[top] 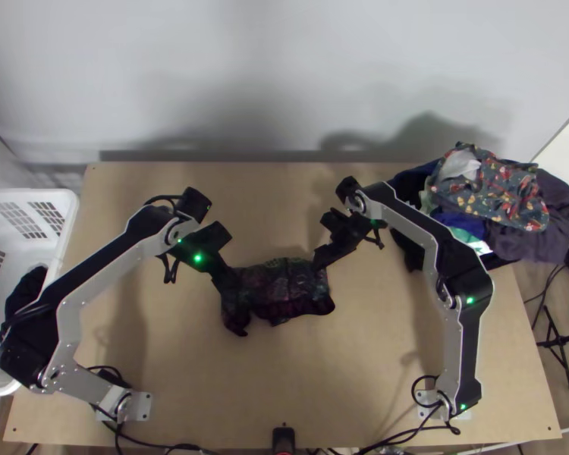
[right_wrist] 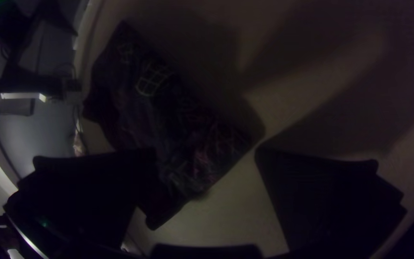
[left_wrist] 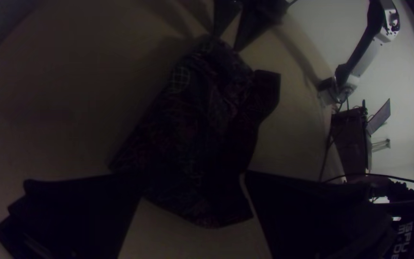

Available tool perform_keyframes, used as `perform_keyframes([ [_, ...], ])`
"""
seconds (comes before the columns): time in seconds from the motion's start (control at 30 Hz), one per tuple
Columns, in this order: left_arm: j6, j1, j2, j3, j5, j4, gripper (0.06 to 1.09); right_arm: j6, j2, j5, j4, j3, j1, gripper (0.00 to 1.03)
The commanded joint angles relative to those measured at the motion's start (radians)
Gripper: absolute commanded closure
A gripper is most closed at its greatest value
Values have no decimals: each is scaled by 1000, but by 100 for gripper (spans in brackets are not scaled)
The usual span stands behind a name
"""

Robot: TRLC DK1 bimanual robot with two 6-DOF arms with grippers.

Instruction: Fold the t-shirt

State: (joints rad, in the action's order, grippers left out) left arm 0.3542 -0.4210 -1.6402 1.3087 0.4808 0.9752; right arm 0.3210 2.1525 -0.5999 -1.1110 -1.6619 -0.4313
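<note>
The dark patterned t-shirt (top: 284, 290) lies bunched into a small bundle at mid-table. At its left end is my left gripper (top: 225, 279); at its upper right corner is my right gripper (top: 321, 259). In the left wrist view the left gripper (left_wrist: 195, 175) has its fingers wide apart, with part of the shirt (left_wrist: 192, 120) between them. The right wrist view has the right gripper (right_wrist: 207, 153) open too, the shirt (right_wrist: 168, 120) lying partly between its fingers and partly beneath one of them.
A heap of clothes (top: 497, 197) lies at the table's far right corner. The white basket (top: 66, 220) stands at the left edge with a dark cloth (top: 28, 292) in it. Bare wood (top: 269, 379) stretches in front of the shirt.
</note>
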Motion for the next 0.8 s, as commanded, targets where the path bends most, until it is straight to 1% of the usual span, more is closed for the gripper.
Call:
perform_keyframes([
  [0.0, -1, 7, 39, 1, 1, 14, 10, -20, 7, -29, 23, 11, -12, 7],
  [0.07, 0, 16, 52, 4, -1, 14, 10, -23, 1, -46, 23, 19, -26, 7],
  [0.17, 3, 30, 68, 12, -1, 19, 10, -30, -5, -98, 11, 21, -30, 7],
  [0.2, 6, 33, 71, 15, -1, 20, 10, -34, -6, -113, 8, 19, -30, 9],
  [0.27, 11, 37, 74, 20, -1, 25, 10, -43, -8, -141, 0, 17, -35, 10],
  [0.4, 15, 37, 75, 23, 1, 33, 10, -37, -14, -147, -30, 22, -96, 10],
  [0.57, 15, 39, 83, 23, -1, 36, 10, -40, 1, -144, -33, -13, -184, 10],
  [0.63, 17, 39, 86, 21, -2, 37, 10, -42, 33, -144, -33, -30, -190, 10],
  [0.7, 20, 41, 94, 18, -5, 39, 10, -46, 55, -144, -30, -38, -190, 15],
  [0.77, 22, 44, 108, 9, -10, 42, 10, -57, 63, -140, -12, -33, -187, 17],
])
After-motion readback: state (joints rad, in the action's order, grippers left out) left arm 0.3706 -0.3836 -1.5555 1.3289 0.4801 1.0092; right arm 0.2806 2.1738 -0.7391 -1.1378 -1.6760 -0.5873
